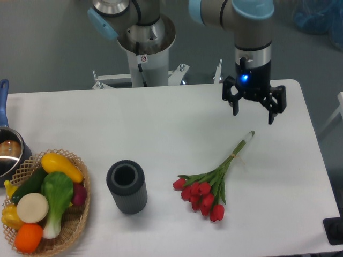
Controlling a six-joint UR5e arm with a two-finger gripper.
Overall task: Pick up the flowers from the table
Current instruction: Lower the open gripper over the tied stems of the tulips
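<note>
Nearest me on the table (161, 123), I see a wicker basket (80, 214) of toy vegetables at the left edge and a dark grey ribbed cylinder (126, 187) standing upright just right of it. The flowers (211, 184) lie flat to the right of the cylinder, red heads toward me and the bound stems pointing away to the upper right, touched by nothing. Beyond the stem tips I have the gripper (252, 113) hovering above the table, its fingers spread wide with nothing between them. A pot (8, 150) sits at the far left.
</note>
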